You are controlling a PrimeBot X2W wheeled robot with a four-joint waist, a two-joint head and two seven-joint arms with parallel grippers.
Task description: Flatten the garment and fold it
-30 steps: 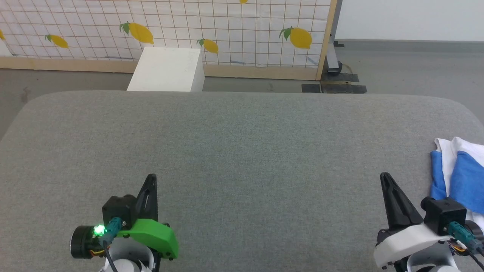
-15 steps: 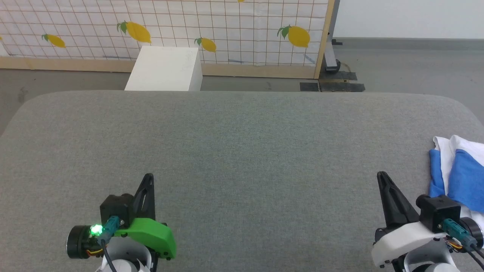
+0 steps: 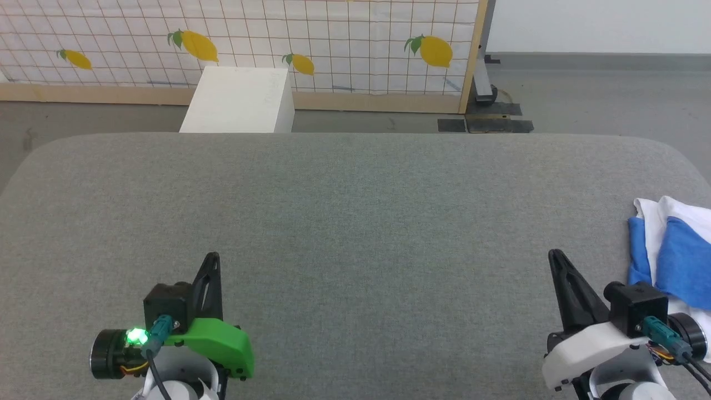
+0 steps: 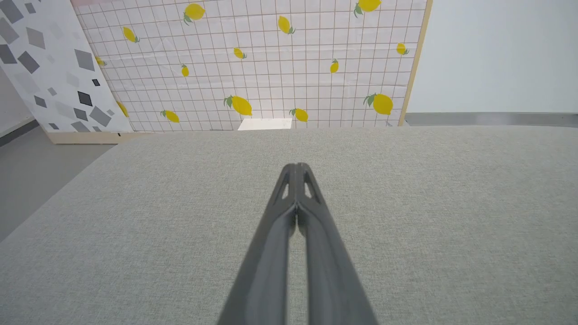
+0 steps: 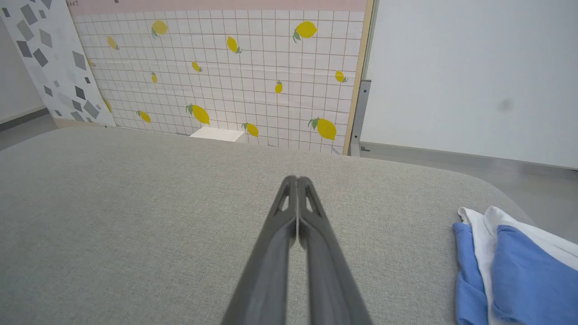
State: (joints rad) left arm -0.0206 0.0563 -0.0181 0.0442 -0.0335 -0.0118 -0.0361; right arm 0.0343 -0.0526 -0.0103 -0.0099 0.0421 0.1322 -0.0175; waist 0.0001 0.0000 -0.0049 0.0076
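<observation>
- Grey woven upholstery (image 3: 355,222): broad, flat, round-cornered, fine-grained and matte.
- Against a second ago: a slight leftward slide of the whole head view, with lemon-print panel (image 3: 333,44), white box (image 3: 239,100), upholstery edge and cloth all sliding alike. Hence a small turn of the camera to the right, not a move of the things.
- No real change in the arms. Left gripper (image 3: 213,256) low at the left, fingers pressed together, holding nothing. Right gripper (image 3: 555,254) low at the right, likewise pressed together and empty.
- Crumpled garment (image 3: 680,261) at the far right edge of the upholstery, just beside the right arm's wrist camera (image 3: 636,308), apart from the fingertips. Cut off by the frame edge, so full extent impossible to tell.
- Soft cotton by the look: white cloth bunched in rounded folds, bright blue parts lapped over it, limp, no flat panel visible.
- Long dark fingers (image 5: 316,253): rigid and tapered, with cut-out windows near the tips, meeting in a thin seam in both wrist views.
- Meaning for the task, as a judgement: nothing begun, flattening not yet started, folding further off. Probably a glance toward the heap ahead of a reach.
- Likely next need: jaws spread, a reach rightward, a pinch on one edge, a drag toward the middle. Risk of catching several layers at once.
</observation>
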